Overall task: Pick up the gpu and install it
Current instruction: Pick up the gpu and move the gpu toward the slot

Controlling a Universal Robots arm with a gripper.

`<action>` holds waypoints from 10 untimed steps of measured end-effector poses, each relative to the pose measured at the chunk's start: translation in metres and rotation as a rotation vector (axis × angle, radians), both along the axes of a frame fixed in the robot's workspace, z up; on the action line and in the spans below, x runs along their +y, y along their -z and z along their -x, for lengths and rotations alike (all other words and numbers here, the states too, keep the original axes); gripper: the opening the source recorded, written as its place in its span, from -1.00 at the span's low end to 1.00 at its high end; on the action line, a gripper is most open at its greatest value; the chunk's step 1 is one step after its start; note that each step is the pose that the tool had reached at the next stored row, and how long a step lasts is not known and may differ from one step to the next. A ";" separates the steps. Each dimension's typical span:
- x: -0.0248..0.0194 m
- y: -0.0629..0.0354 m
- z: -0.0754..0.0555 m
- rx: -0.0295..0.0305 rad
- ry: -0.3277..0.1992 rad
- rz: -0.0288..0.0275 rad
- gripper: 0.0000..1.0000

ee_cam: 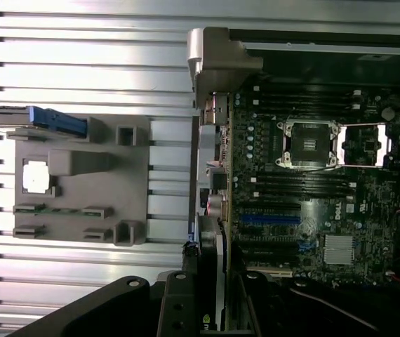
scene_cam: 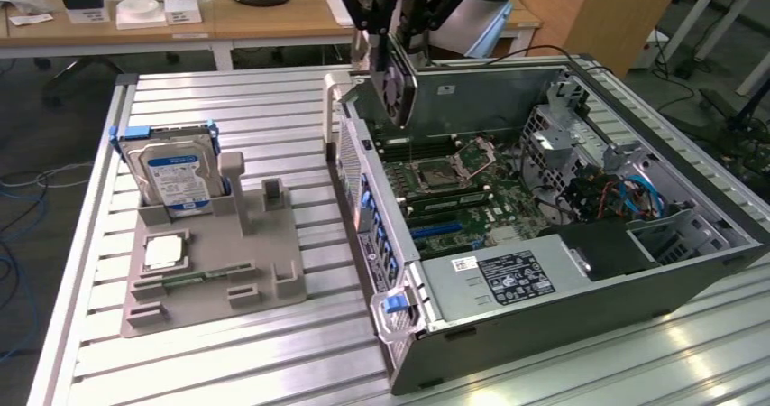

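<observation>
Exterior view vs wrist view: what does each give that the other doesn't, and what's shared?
Exterior view: hard drive label, power supply, blue cables, desks behind. Wrist view: straight-down look past the gpu edge onto the blue slot. Shared: gripper holding the gpu above the open case, grey fixture, CPU socket.

Our exterior view slants down from well off the jaws; our wrist view stares straight down past them, nearer, and both give us the motherboard and grey holder below.
</observation>
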State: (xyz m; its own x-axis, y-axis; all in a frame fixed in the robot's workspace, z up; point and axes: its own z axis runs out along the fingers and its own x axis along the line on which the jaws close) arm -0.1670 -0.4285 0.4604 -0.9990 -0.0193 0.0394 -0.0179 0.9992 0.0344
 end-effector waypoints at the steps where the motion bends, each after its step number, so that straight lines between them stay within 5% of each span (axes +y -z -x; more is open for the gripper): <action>1: 0.0000 0.0000 -0.001 0.0000 0.000 0.0000 -0.46; 10: 0.0000 0.0000 -0.027 0.0001 0.000 0.0001 -0.46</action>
